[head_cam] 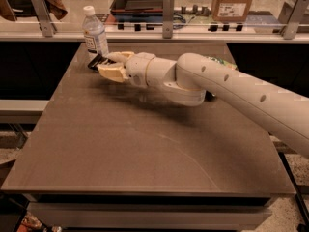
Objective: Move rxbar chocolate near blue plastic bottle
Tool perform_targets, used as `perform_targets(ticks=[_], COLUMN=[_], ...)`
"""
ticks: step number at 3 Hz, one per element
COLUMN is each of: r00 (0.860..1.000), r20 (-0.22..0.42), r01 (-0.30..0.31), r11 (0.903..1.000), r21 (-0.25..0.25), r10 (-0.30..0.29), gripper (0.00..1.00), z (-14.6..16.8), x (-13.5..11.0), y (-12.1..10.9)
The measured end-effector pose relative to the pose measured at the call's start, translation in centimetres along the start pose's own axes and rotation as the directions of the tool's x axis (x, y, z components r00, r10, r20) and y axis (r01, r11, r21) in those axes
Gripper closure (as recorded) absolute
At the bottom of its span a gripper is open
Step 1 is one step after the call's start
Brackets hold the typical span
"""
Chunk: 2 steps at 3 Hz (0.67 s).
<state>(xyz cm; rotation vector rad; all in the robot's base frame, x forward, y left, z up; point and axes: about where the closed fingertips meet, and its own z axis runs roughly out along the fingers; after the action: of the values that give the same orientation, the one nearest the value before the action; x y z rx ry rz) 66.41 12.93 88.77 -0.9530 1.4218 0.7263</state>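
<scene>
The blue plastic bottle (95, 32) stands upright at the far left of the brown table (145, 144), with a white cap and a white label. My gripper (107, 65) reaches in from the right and is shut on the rxbar chocolate (95, 61), a flat black wrapper that sticks out to the left of the fingers. The bar is held just in front of the bottle's base, low over the table. Whether it touches the table I cannot tell.
A green chip bag (219, 62) lies at the far right of the table, mostly hidden behind my arm. A glass barrier with metal posts (167, 13) runs along the far edge. A cardboard box (235, 4) stands beyond it.
</scene>
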Motion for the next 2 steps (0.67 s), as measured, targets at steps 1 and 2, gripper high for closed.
perform_targets(ticks=[1,2], r00=[1.0,0.999], r20=[-0.008,-0.019], r01=[-0.027,-0.049], r11=[0.9996,0.9987], r21=[0.002,0.015], r10=[0.027,0.05], gripper=[1.0,1.0], z=[1.4,2.0], x=[1.4,3.0], y=[-0.2,-1.1])
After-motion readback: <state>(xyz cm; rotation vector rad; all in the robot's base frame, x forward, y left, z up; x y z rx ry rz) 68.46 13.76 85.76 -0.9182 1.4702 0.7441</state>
